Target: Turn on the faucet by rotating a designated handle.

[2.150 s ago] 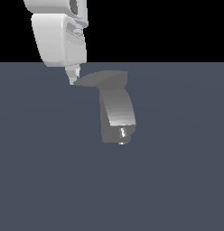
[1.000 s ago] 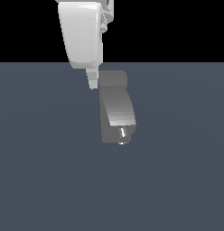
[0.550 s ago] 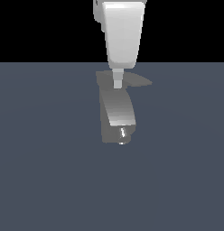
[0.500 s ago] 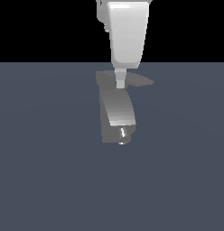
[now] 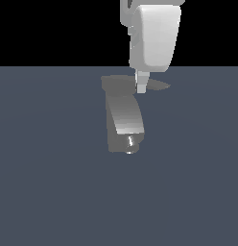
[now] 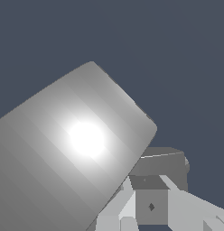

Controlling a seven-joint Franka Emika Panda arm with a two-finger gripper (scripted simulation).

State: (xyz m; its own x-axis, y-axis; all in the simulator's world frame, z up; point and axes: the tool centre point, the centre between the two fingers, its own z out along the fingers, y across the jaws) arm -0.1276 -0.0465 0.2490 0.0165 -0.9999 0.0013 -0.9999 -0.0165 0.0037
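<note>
- Clearly, the faucet (image 5: 124, 121) stands just right of centre in the exterior view, its thick curved body widening toward the small shiny nozzle stub (image 5: 130, 142) at its lower end.
- From its top cap the handle (image 5: 157, 87) juts as a thin flat lever toward the exterior view's right, tapering to a point in the upper middle of the frame.
- Down from the top edge comes the white arm, and the gripper (image 5: 141, 84) sits right against the handle near the cap; judging by that placement, the tips are set there to push the lever sideways around its pivot rather than to lift it.
- Only one narrow white tip shows below the bulky wrist housing, so I cannot tell whether the jaws are spread or closed, nor whether they pinch the lever or merely lean on it.
- Up close in the wrist view, the glossy faucet (image 6: 73, 149) body fills the left half with a bright glare spot; a grey block and pale finger parts crowd the lower right corner, cut off by the frame.
- Hidden behind the arm is the joint where lever meets cap.
</note>
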